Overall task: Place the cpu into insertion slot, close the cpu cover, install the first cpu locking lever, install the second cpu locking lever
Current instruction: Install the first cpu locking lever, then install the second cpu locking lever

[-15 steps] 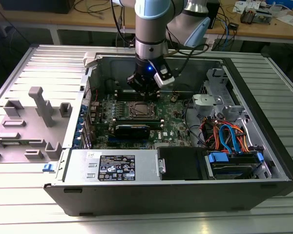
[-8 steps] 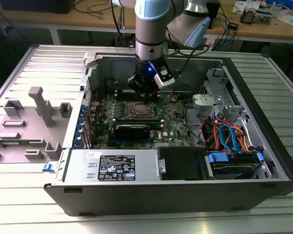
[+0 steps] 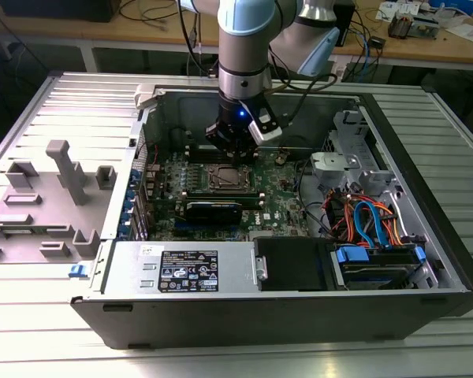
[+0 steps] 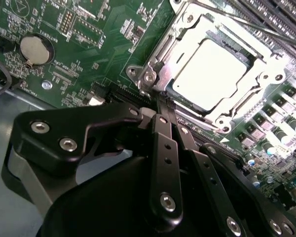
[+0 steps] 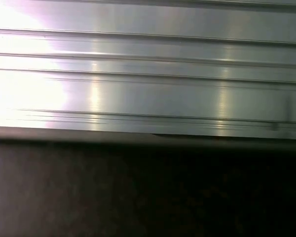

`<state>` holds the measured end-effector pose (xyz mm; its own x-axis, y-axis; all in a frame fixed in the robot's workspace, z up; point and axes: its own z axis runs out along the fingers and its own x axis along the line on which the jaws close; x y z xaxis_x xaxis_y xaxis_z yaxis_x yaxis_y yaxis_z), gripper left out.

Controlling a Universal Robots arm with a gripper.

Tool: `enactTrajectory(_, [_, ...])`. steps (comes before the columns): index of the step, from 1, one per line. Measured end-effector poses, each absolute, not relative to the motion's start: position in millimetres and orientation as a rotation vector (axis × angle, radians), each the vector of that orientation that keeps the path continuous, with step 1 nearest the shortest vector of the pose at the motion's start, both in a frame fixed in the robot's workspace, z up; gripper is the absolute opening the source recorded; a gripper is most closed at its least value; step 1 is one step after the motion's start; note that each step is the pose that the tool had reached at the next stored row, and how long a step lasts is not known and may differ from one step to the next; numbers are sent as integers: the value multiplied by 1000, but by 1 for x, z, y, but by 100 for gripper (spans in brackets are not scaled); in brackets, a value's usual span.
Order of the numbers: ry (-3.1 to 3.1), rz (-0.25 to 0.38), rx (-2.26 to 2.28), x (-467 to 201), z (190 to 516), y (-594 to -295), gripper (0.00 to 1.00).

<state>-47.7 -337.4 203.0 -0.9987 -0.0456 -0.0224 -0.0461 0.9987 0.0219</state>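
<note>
Open computer case (image 3: 426, 236) rests on a ribbed metal table (image 3: 31, 346).

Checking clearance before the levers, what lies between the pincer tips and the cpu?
In the second wrist view, the cpu cover rim lies between pincer and cpu.

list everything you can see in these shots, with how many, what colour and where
case: 1, black and grey, open on the ribbed table
table: 1, silver, under the case
motherboard: 1, green, on the case floor
cpu: 1, silver-grey, seated in the slot
cpu cover: 1, silvery, closed down around the cpu
coin cell: 1, silver, on the motherboard
card: 1, black, in front of the slot
cables: several, blue and orange, at the exterior view's right
grey fixture: 1, on the table, exterior view's left
arm: 1, grey and light blue, above the case
gripper: 1, black, tips at the cover's edge
</note>
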Motion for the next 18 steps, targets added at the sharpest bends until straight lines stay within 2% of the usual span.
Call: enactTrajectory(18, [3119,31,-72,-48,207,-338,11])
